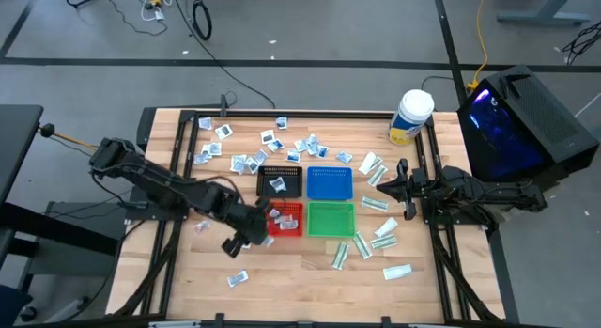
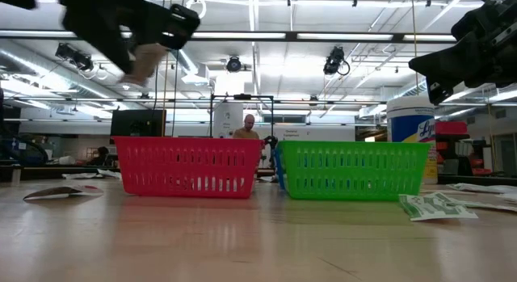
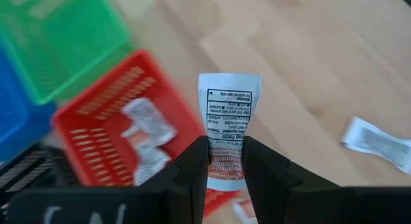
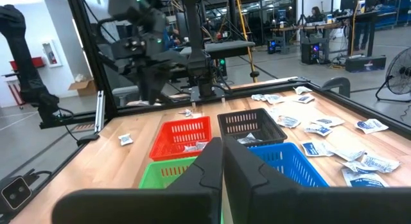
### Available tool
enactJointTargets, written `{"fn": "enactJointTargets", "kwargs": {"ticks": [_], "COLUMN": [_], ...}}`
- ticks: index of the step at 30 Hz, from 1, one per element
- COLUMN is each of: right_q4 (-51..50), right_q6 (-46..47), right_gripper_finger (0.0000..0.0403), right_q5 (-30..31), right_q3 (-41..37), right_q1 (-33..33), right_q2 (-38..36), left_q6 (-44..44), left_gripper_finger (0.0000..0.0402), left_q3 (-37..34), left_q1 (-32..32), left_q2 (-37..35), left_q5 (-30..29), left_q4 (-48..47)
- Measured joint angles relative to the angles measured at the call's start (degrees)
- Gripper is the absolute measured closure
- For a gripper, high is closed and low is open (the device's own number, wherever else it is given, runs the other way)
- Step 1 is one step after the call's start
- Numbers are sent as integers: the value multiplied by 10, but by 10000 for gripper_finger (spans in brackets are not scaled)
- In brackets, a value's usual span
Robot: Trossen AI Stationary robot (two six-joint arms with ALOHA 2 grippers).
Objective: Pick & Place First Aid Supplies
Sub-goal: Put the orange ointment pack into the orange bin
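The left end effector pinches a white packet just beside the red tray, above the surface; released early, it would likely miss; the red tray holds packets, the black tray one, the green tray none visible; the right end effector waits closed, empty.

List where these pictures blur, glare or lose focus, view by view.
Low view: the left arm is motion-smeared, the ceiling lights glare, and the red tray is sharp. Left wrist view: the green tray is soft, while the packet pinched by the left gripper reads clearly. Right wrist view: the right gripper is soft, close to the lens. High view: evenly lit, sharp.
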Motion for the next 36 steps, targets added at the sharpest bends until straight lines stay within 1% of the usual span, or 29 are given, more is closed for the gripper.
{"fn": "enactJointTargets", "kwargs": {"ticks": [5,11,19,24,31,36], "right_q4": [0,0,0,0,0,0], "right_q6": [0,0,0,0,0,0], "right_gripper_finger": [385,385,385,385,385,385], "right_q5": [0,0,0,0,0,0], "right_q3": [0,0,0,0,0,0], "right_q1": [0,0,0,0,0,0], "right_q2": [0,0,0,0,0,0], "left_q6": [0,-3,-15,-20,-74,-79], "left_gripper_finger": [301,301,301,301,301,301], "left_q3": [0,0,0,0,0,0], "left_q1": [42,73,94,101,116,120], "left_q2": [3,4,20,41,82,115], "left_q5": [0,0,0,2,1,2], "left_q4": [1,11,57,61,64,64]}}
